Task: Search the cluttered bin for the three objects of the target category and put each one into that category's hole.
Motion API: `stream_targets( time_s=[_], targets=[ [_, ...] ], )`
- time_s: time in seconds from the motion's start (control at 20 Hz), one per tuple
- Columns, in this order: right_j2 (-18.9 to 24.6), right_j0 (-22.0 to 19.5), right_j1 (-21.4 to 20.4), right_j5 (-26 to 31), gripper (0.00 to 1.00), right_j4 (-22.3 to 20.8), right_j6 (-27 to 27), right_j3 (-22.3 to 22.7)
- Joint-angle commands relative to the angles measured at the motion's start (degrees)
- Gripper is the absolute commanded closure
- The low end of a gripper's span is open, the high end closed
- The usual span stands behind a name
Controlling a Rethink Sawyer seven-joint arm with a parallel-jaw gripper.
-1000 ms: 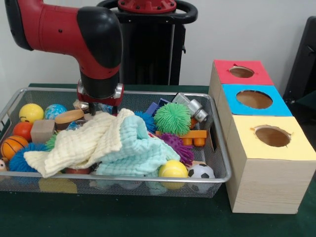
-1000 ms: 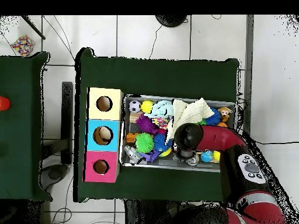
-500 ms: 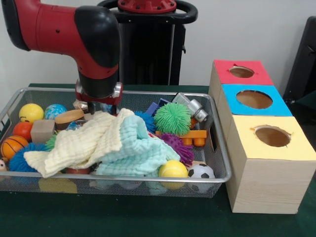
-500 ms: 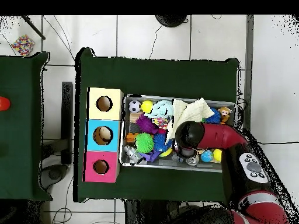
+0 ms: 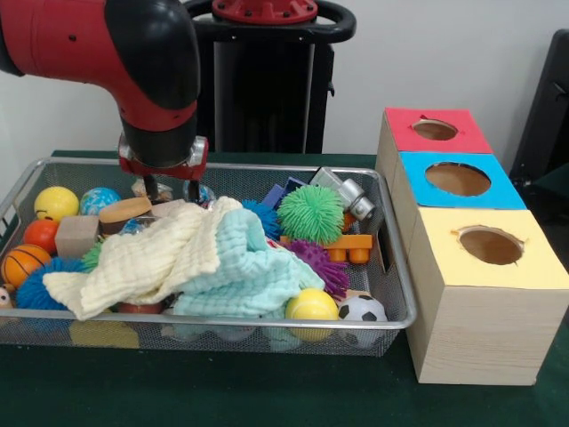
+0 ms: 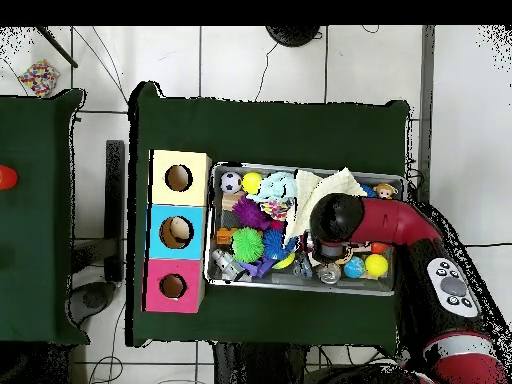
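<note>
While pincer (image 5: 171,189) hovers, cloth (image 5: 178,253) lies beneath.

This looks like a robotics lab. A table (image 6: 270,130) draped in dark green cloth stands on a pale tiled floor (image 6: 260,60) with cables trailing across it. The robot's black pedestal (image 5: 267,80) backs onto a bare white wall (image 5: 427,53). A second green-covered table (image 6: 35,220) stands alongside, probably another test station.
</note>
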Motion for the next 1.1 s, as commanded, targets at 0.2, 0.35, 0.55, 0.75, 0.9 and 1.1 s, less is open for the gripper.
stream_targets(
  time_s=[0.2,0.35,0.55,0.75,0.9,1.1],
  targets=[
    [8.61,-2.58,-0.29,4.61,0.0,-3.39,-19.56,-7.57],
    [9.12,-2.97,0.39,5.16,0.0,-3.94,-20.42,-9.1],
    [9.53,-3.03,0.39,7.09,0.0,-4.67,-21.35,-11.16],
    [9.68,-2.93,1.1,6.97,0.0,-6.25,-21.88,-12.59],
    [10.18,-3.59,0.95,8.41,0.0,-7.23,-23.93,-13.82],
    [10.68,-3.95,1.97,9.8,0.0,-8.2,-26.25,-16.44]
  ],
)
